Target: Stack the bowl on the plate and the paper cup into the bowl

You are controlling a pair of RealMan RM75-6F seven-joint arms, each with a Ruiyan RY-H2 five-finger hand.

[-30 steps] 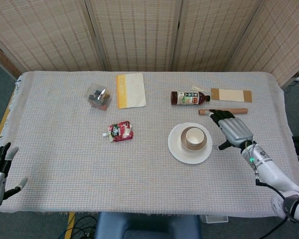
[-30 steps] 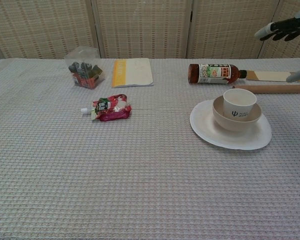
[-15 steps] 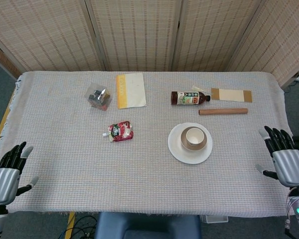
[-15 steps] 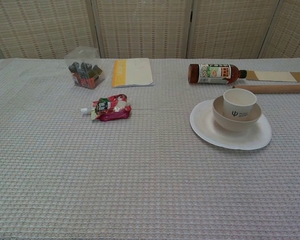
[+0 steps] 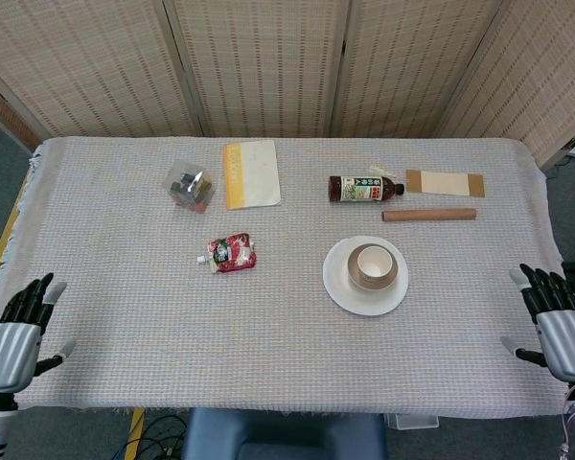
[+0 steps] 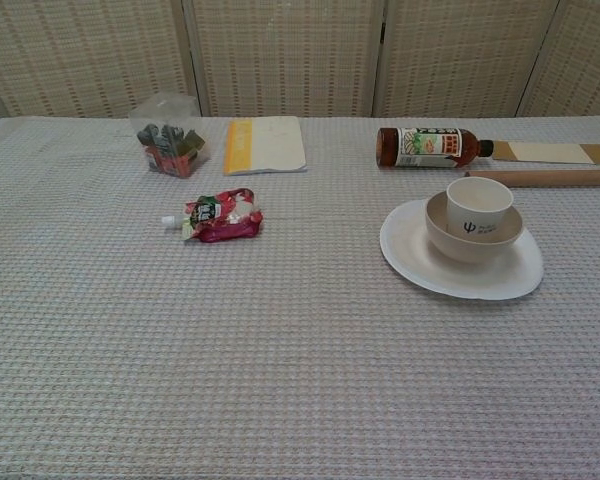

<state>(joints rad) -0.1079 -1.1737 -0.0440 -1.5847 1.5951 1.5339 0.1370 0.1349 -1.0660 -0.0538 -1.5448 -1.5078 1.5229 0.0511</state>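
A white plate (image 5: pixel 343 290) (image 6: pixel 417 267) lies on the table right of centre. On it sits a beige bowl (image 5: pixel 395 276) (image 6: pixel 458 243), and a white paper cup (image 5: pixel 373 262) (image 6: pixel 477 207) stands upright inside the bowl. My left hand (image 5: pixel 12 340) hangs off the table's front left corner, fingers spread, holding nothing. Off the front right corner my right hand (image 5: pixel 560 330) is likewise spread and holds nothing. Neither hand shows in the chest view.
A brown bottle (image 5: pixel 364 188) lies on its side behind the plate, with a wooden stick (image 5: pixel 428 215) and a card strip (image 5: pixel 446 183) to its right. A red pouch (image 5: pixel 232 254), a clear bag of items (image 5: pixel 189 186) and a yellow-edged booklet (image 5: pixel 250 173) lie to the left.
My right hand has drawn back from beside the plate to the table's front right corner. The left hand has sunk slightly at the front left. The stack has not moved.
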